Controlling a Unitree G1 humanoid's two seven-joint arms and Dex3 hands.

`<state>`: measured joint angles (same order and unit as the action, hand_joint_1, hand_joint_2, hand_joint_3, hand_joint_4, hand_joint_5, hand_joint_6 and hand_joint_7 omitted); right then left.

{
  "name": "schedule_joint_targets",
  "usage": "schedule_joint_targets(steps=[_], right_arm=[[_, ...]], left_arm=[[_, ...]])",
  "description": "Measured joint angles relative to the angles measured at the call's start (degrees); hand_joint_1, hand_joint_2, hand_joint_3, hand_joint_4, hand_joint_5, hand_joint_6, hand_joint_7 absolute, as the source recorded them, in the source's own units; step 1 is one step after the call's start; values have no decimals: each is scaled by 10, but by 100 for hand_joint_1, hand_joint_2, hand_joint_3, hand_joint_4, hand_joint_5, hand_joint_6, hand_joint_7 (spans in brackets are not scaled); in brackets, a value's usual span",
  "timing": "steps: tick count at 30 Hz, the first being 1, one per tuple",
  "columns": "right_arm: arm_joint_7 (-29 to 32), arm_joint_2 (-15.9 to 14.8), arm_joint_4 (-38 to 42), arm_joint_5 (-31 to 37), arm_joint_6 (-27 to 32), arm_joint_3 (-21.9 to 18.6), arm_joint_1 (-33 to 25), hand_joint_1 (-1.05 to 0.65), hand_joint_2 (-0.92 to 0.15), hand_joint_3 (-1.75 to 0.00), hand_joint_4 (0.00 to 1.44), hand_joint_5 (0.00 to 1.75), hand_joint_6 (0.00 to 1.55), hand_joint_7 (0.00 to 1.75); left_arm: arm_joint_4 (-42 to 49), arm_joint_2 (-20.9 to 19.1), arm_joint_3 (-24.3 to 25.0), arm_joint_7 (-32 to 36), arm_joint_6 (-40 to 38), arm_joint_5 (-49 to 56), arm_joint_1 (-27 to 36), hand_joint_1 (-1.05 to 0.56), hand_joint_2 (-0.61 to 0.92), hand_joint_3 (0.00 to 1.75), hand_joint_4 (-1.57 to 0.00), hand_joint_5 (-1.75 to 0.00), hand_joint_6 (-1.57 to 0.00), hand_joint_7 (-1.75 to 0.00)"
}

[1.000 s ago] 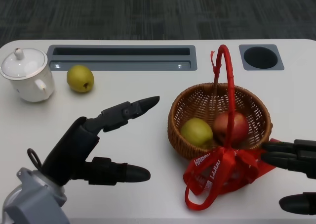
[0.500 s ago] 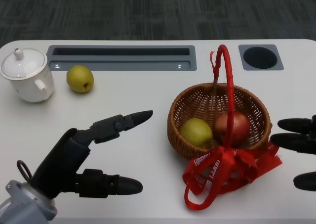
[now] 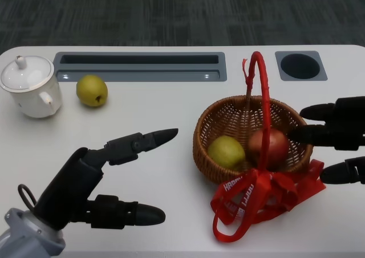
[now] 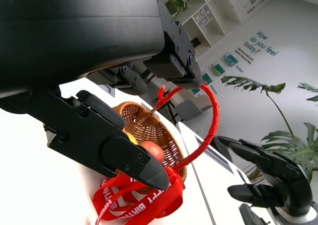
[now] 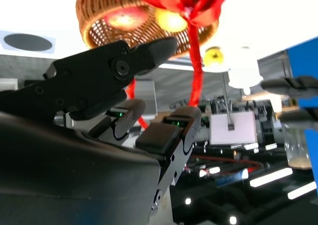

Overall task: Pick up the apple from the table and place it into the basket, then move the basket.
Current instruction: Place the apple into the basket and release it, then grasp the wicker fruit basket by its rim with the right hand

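Note:
A wicker basket (image 3: 296, 127) with a tall red handle (image 3: 264, 93) and a red ribbon (image 3: 251, 201) stands right of centre. In it lie a red apple (image 3: 275, 145) and a green apple (image 3: 226, 151). Another yellow-green apple (image 3: 92, 90) sits on the table at the far left. My right hand (image 3: 336, 138) is open at the basket's right rim, fingers pointing at it; whether they touch it I cannot tell. My left hand (image 3: 97, 181) hovers open at the lower left, well clear of the basket. The left wrist view shows the basket (image 4: 141, 123) and the right hand (image 4: 268, 178) beyond it.
A white lidded teapot (image 3: 29, 87) stands at the far left beside the loose apple. A long grey slot (image 3: 140, 67) and a round grey cup hole (image 3: 300, 65) are set into the table's far edge. The ribbon trails toward the near edge.
My right hand has moved away from the near edge and leftward, up to the basket's right rim. My left hand drew back slightly toward me and now holds still.

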<state>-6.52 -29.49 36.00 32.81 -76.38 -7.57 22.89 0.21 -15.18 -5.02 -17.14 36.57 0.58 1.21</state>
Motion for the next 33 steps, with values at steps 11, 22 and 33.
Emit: schedule_joint_targets(steps=[11, 22, 33], right_arm=[[197, -50, 108, 189, 46, 114, 92, -67, -80, -1, 65, 0, 70, 0], [422, -50, 224, 337, 128, 326, 201, -73, -84, -1, 62, 0, 67, 0], [544, -5, 319, 397, 198, 505, 263, -78, -90, -1, 64, 1, 64, 1]], left_arm=[[-10, -1, 3, -1, -1, 0, 5, -64, 71, 0, -63, -2, -59, -1], [-25, -8, 9, -6, -1, -2, 12, -61, 69, 0, -65, -2, -61, -1], [-40, -6, 11, -6, -1, 0, 22, -62, 71, 0, -67, -2, -61, -1]])
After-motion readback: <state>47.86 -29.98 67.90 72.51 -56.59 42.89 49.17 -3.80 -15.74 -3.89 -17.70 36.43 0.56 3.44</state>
